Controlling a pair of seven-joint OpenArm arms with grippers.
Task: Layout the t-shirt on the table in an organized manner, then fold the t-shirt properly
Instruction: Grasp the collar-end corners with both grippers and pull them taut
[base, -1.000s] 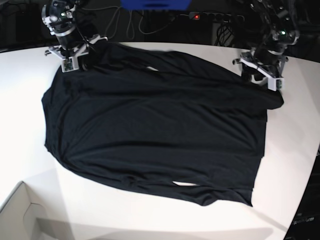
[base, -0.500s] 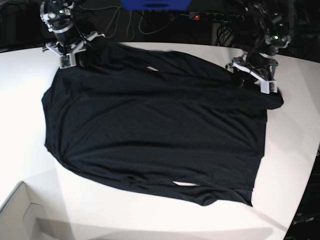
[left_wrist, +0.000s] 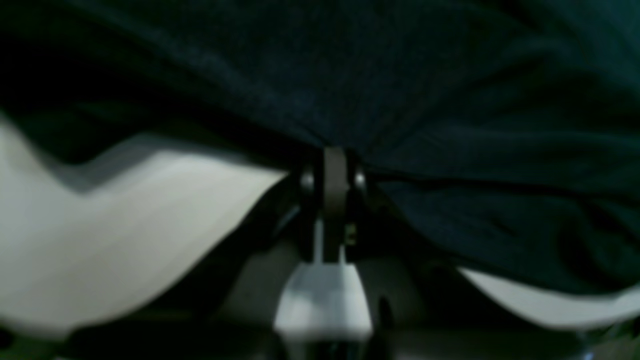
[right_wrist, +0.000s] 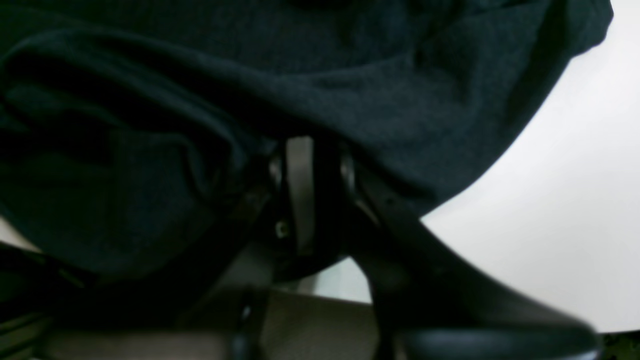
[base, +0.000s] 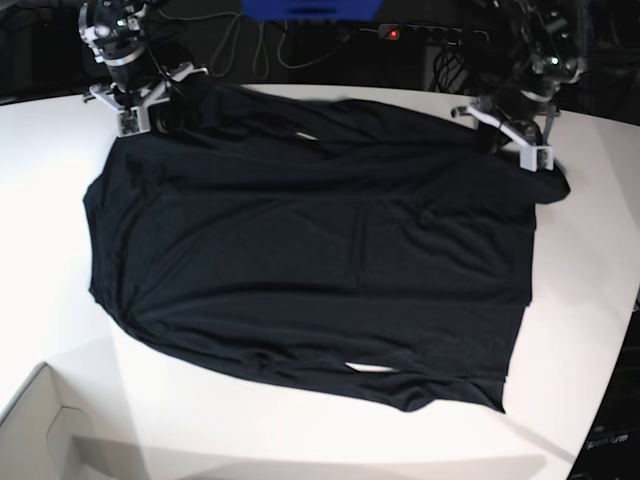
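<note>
Both tools are pinching far corners of the t-shirt (base: 300, 260): left tool (base: 512, 140) clamped; right tool (base: 140, 108) gripping; white surface (base: 590, 280) is lying bare alongside.

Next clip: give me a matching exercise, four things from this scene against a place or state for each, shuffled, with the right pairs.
Things:
1. t-shirt
2. table
3. cardboard box
4. left gripper

Places or states:
A. white, under the cloth
B. jaws shut on the shirt's far edge, right side of the base view
C. pale, bottom left corner of the base view
D. black, spread out flat

Pairs: 1-D, 2-A, 3-C, 4-B
</note>
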